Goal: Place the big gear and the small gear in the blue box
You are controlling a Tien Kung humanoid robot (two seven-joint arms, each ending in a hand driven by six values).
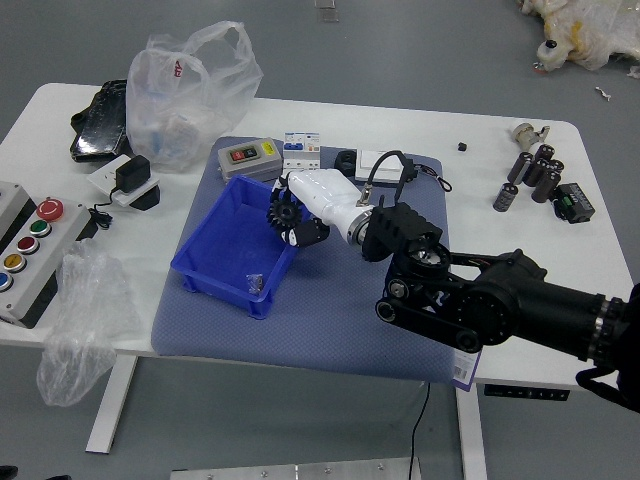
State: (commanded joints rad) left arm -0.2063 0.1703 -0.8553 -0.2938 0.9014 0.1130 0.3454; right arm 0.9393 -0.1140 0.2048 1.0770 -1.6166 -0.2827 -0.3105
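My right hand (292, 205) reaches in from the right, its fingers closed on the big dark gear (284, 210). Hand and gear hang over the right side of the blue box (237, 240), toward its far end. A small clear item (255, 283) lies in the box's near right corner. The small gear does not show in this frame; my wrist and forearm cover part of the mat. At the picture's lower left corner, only a dark tip of my left hand (38, 474) shows.
The box rests on a blue-grey mat (300, 335). Beyond it are a grey device (250, 158) and a white box (301, 150). A plastic bag (185, 100) stands far left, a button panel (40, 250) at left. Dark cylinders (541, 172) stand at right.
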